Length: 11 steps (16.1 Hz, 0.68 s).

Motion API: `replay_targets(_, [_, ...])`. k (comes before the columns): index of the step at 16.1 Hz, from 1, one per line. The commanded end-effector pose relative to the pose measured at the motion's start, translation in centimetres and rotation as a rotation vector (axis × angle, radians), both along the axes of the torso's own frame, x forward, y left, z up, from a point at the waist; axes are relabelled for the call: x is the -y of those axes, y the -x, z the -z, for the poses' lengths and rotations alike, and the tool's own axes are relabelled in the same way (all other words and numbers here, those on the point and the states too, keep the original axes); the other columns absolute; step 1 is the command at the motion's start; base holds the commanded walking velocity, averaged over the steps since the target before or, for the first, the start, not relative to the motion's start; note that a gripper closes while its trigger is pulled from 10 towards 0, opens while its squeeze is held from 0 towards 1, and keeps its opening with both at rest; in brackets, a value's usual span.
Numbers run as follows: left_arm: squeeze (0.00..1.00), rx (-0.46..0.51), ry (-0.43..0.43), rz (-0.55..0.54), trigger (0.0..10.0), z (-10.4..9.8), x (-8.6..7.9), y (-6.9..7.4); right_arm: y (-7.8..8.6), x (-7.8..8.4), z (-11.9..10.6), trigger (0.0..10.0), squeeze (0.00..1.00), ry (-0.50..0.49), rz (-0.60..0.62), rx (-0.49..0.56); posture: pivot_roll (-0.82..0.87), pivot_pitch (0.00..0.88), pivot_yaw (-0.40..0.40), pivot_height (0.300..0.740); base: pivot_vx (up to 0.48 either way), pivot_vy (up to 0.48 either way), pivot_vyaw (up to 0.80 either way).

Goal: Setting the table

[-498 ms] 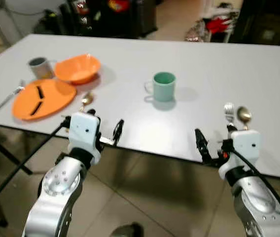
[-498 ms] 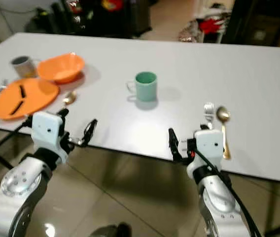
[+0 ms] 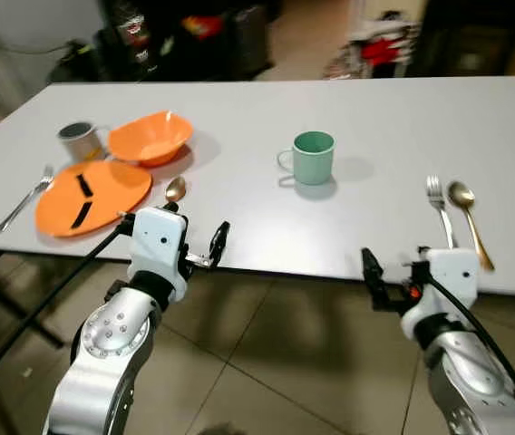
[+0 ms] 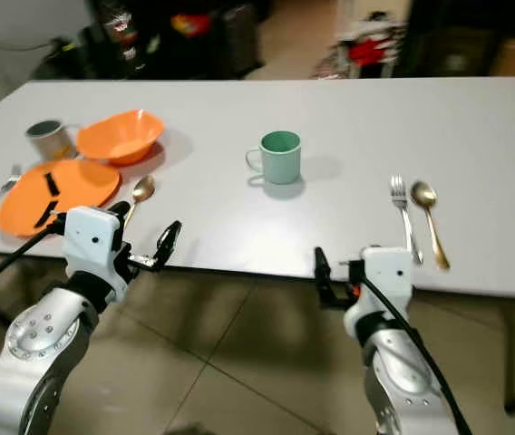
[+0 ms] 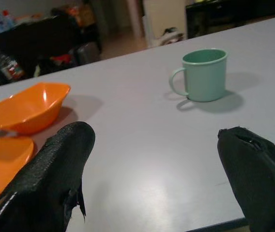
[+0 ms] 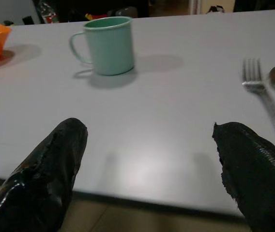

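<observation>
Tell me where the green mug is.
The green mug stands alone mid-table, handle toward the robot's left, between the orange bowl on the left and the fork on the right.

Dark clutter (image 3: 185,36) on tan floor (image 3: 267,362) beyond, red item (image 3: 380,50)

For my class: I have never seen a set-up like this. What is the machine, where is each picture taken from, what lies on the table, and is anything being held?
This is a humanoid robot with two silver arms. The two wide pictures come from cameras in its head, looking down at a long white table. The two close pictures come from cameras on its wrists, looking along each end effector's black fingers.

On the table: a pale green mug, an orange bowl, an orange flat plate, a grey mug, a gold spoon, a silver fork, and a second silver fork beside a second gold spoon.

The left end effector and right end effector are open and hold nothing.
</observation>
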<state>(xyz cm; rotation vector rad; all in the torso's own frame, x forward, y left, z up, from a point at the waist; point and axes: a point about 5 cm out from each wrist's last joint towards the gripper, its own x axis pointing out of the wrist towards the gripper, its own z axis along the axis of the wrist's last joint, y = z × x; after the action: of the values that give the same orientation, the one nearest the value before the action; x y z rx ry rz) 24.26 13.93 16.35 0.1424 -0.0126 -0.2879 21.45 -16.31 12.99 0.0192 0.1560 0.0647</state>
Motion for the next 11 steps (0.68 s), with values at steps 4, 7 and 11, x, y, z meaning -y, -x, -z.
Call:
replay_targets(4, [0.0,-0.03,-0.017,-0.058,10.0,0.9,-1.2,0.2,-0.9,-0.6,-0.4,10.0,1.0,0.012,-0.056,0.019,-0.07,0.053,0.071,0.74,0.0,0.369,0.0])
replay_targets(7, [0.0,-0.033,-0.003,-0.082,10.0,1.0,-1.3,0.5,-1.3,-0.5,-0.4,10.0,1.0,0.008,-0.081,0.012,-0.06,0.055,0.048,0.74,0.0,0.364,0.0])
replay_targets(11, [0.0,-0.033,-0.005,-0.116,10.0,1.1,-1.5,1.0,-2.0,-1.7,-0.3,10.0,1.0,0.037,-0.18,0.017,-0.03,0.047,0.017,0.74,0.0,0.373,0.0])
